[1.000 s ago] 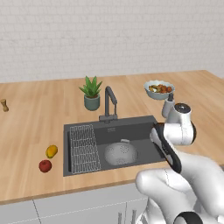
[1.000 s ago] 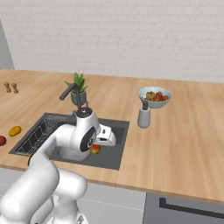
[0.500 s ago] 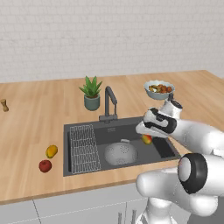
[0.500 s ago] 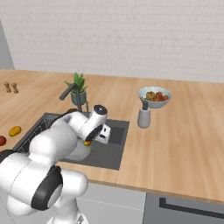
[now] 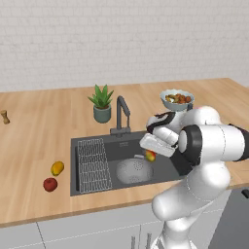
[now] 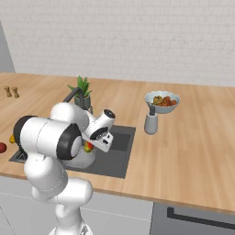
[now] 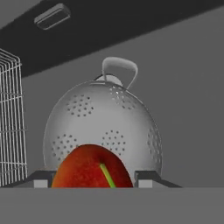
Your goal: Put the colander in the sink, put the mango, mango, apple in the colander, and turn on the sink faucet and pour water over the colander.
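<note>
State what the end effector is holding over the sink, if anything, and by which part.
The end effector holds a red-orange mango by its two opposite sides, one finger on each, above the colander.

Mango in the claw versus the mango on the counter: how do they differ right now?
Colour: the held mango is red-orange with a green streak, while the counter mango is yellow-orange.
Place: the held mango hangs over the colander in the sink. The counter mango lies left of the sink, beside the apple.
Support: the claw grips the held mango, and the counter mango rests free.
Shared: neither is in the colander yet.
</note>
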Motion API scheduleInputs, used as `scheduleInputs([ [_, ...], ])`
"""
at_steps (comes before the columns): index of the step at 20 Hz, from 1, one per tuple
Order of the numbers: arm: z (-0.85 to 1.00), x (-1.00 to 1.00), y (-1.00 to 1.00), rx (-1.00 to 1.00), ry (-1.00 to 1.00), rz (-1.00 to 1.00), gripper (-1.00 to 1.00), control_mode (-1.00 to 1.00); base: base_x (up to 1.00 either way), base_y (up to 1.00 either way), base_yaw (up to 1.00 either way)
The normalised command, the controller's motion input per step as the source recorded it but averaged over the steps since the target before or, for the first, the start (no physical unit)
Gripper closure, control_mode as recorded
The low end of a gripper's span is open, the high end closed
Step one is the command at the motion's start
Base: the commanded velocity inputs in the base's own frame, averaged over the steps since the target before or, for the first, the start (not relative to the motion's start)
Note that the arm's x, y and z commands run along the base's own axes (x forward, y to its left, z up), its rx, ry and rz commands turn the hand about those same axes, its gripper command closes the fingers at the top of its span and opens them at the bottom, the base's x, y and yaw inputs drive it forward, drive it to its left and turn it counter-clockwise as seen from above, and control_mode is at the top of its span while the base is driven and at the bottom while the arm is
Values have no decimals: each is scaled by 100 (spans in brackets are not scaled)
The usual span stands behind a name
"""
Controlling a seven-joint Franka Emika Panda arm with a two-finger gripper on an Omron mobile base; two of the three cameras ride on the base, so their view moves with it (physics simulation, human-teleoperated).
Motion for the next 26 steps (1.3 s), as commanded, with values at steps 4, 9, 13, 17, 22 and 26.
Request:
scheduleInputs([
  [4,-60,0,11,0,1,-4,100,-100,0,0,0],
  [9,-47,0,1,1,0,0,100,-100,0,0,0],
  [13,-40,5,14,0,0,0,100,-100,0,0,0],
  [17,-34,13,29,0,0,-1,100,-100,0,0,0],
  [22,-44,15,27,0,0,-2,100,-100,0,0,0],
  [26,-43,0,17,0,-1,-2,100,-100,0,0,0],
])
